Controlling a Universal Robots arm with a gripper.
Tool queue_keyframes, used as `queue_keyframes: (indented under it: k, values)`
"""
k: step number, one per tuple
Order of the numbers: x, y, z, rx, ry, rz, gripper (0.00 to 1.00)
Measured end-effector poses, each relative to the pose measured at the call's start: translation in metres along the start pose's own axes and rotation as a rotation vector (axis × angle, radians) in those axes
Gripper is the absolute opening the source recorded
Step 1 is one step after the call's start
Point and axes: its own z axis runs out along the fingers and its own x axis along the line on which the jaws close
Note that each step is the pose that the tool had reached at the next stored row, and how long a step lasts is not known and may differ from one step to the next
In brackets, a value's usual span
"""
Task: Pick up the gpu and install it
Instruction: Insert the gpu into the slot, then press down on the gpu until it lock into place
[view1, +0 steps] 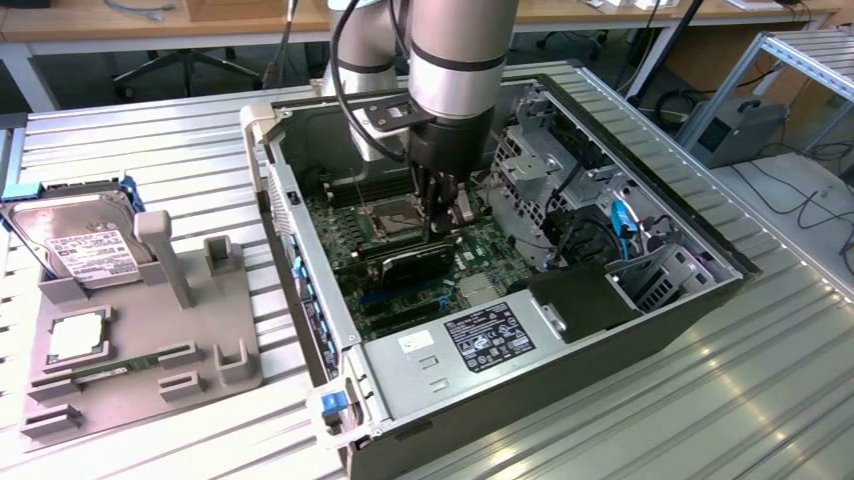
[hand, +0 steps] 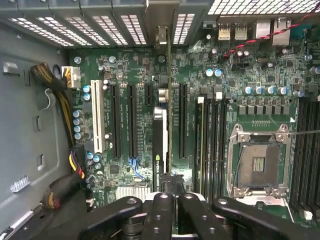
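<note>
Black tool (hand: 168, 197) clamped on gpu (hand: 161, 145) top edge, slots flanking

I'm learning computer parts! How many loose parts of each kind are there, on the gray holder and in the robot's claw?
On the gray holder:
hard drive: 1
silver square chip: 1
green memory stick: 1
Inside the computer case, gripped by the gripper:
gpu: 1
Total: 4

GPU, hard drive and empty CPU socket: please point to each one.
gpu (view1: 416, 262): exterior view, top edge of the card.
hard drive (view1: 83, 252): exterior view, white label.
CPU socket (hand: 258, 165): wrist view, centre of socket.
</note>
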Motion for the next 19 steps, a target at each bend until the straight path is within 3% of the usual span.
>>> queue_keyframes:
  k: [4,5,6,7,10,13,19]
  values:
    - [0.000,-0.0002,0.0001,-0.0023,0.0000,0.000,0.11]
    - [0.000,-0.0001,0.0009,-0.0487,0.0007,-0.002,0.11]
    - [0.000,-0.0001,0.0014,-0.0765,0.0013,-0.003,0.11]
    - [0.000,-0.0001,0.0013,-0.0843,0.0015,-0.003,0.11]
    - [0.000,0.0000,0.0014,-0.0856,0.0014,-0.003,0.11]
    - [0.000,0.0065,0.0025,-0.0854,0.0016,-0.003,0.11]
    - [0.000,0.0338,0.0046,-0.0852,0.0018,-0.003,0.11]
